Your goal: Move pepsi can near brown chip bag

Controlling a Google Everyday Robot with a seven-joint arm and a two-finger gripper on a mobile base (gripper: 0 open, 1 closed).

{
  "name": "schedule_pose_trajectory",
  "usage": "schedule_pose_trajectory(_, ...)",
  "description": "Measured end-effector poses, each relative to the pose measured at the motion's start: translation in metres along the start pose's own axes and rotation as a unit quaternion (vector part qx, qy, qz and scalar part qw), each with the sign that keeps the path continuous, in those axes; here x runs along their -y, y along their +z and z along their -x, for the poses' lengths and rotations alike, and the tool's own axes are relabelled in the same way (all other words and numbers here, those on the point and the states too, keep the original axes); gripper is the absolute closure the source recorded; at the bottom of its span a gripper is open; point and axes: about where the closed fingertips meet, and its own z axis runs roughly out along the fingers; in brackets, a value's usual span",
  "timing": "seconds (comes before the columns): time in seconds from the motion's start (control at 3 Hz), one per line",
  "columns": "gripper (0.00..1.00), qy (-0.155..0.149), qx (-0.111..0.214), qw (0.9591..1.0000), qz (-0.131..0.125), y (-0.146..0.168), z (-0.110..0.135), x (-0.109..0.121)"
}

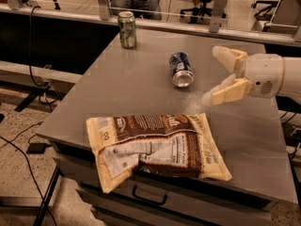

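The pepsi can (180, 69), dark blue with a silver top, lies on its side on the grey table (127, 86), its top facing the front. The brown chip bag (155, 147) lies flat at the table's front edge, brown with cream-yellow edges and a white label, partly overhanging. My gripper (212, 74) comes in from the right, open and empty, its cream fingers (225, 92) spread a little to the right of the can and above the table. The can lies a short way behind the bag.
A green-and-white soda can (127, 29) stands upright at the table's back left. A drawer handle (149, 195) shows under the front edge. A railing and office chairs stand behind. Cables run on the floor at the left.
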Motion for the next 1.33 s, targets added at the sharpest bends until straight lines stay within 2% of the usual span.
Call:
schedule_pose_trajectory(0.33, 0.0, -0.015, -0.013, 0.9997, -0.016, -0.007, 0.004, 0.004)
schedule_pose_trajectory(0.67, 0.0, -0.031, -0.027, 0.9981, -0.047, -0.02, 0.013, 0.016)
schedule_pose_trajectory(1.0, 0.0, -0.047, -0.048, 0.9957, -0.064, -0.028, 0.019, 0.022)
schedule_pose_trajectory(1.33, 0.0, -0.047, -0.048, 0.9957, -0.064, -0.028, 0.02, 0.022)
